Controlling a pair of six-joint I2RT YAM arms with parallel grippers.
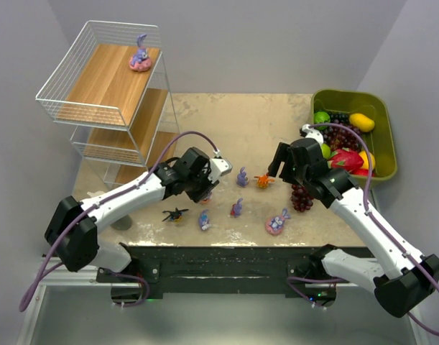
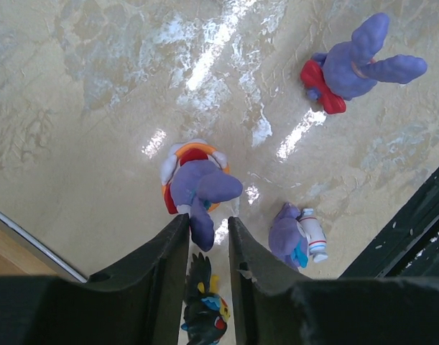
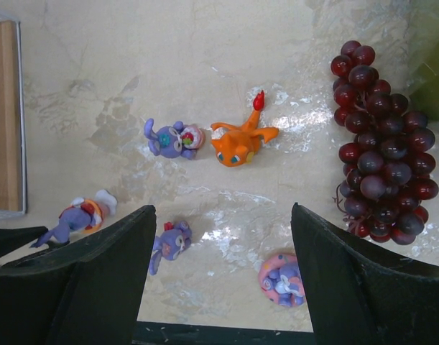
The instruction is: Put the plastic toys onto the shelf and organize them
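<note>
Left wrist view has the left gripper [image 2: 208, 223] pointed down at the beige marbled tabletop [image 2: 82, 129]. Its dark fingers are drawn narrow on either side of one long end of a purple plastic bunny figurine with an orange-and-white ring [image 2: 197, 180]; whether they actually pinch it cannot be told. The right gripper [image 3: 223, 212] hangs over the table with its jaws spread wide and nothing between them, above an orange plastic figurine [image 3: 237, 146] and beside a dark red grape bunch [image 3: 381, 158]. One purple bunny on a pink round base [image 1: 139, 56] sits on the top board of the three-tier white wire-mesh shelf [image 1: 97, 86] at far left.
</note>
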